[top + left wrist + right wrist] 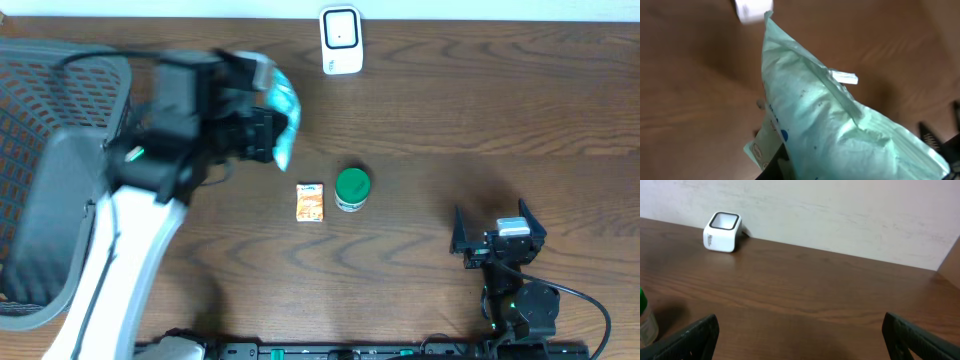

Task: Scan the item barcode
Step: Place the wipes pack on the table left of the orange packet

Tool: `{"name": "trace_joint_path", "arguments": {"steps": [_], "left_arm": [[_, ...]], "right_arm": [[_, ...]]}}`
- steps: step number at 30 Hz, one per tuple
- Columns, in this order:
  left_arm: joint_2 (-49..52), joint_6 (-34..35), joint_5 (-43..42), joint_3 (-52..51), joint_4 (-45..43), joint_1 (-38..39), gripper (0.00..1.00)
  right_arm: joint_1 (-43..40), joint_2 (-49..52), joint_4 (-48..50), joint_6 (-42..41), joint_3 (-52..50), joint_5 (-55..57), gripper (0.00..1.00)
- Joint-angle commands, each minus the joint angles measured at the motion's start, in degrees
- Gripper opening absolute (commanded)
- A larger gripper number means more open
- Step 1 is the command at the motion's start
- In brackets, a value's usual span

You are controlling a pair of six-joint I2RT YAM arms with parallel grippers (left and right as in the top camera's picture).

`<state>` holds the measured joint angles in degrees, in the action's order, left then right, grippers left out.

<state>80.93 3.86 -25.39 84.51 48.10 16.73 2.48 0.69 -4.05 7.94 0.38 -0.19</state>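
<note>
Above the table (450, 120), short of the scanner (341, 40), your left gripper (262, 130) is clamped on the green pouch (283, 105); right gripper (497, 232) jaws apart. Risk: slack film may sag, turning its barcode away.

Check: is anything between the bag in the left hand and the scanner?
Nothing visible. The left hand holds the bag close to the scanner, with no object between them; the box and jar lie off that line.
</note>
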Motion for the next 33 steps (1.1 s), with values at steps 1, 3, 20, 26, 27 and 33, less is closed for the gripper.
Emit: {"name": "trace_joint_path", "arguments": {"steps": [1, 3, 20, 26, 27, 33], "left_arm": [[6.38, -3.08, 5.49, -0.24, 0.70, 1.86, 0.08], [10.64, 0.39, 15.23, -0.24, 1.25, 2.49, 0.08], [35.12, 30.49, 24.94, -0.26, 4.24, 4.94, 0.09], [34.47, 32.00, 27.45, -0.17, 4.48, 5.31, 0.92], [33.99, 31.93, 28.28, -0.17, 4.74, 5.31, 0.96], [21.03, 28.24, 31.47, 0.07, 6.14, 5.20, 1.00]], "right_arm": [[-0.02, -0.31, -0.26, -0.61, -0.07, 0.26, 0.99], [-0.02, -0.31, -0.26, -0.59, -0.07, 0.26, 0.99], [-0.02, -0.31, -0.26, -0.59, -0.07, 0.26, 0.99], [-0.02, -0.31, -0.28, -0.59, -0.07, 0.26, 0.99], [-0.02, -0.31, -0.28, -0.59, -0.07, 0.26, 0.99], [-0.02, -0.31, -0.26, -0.59, -0.07, 0.26, 0.99]]}}
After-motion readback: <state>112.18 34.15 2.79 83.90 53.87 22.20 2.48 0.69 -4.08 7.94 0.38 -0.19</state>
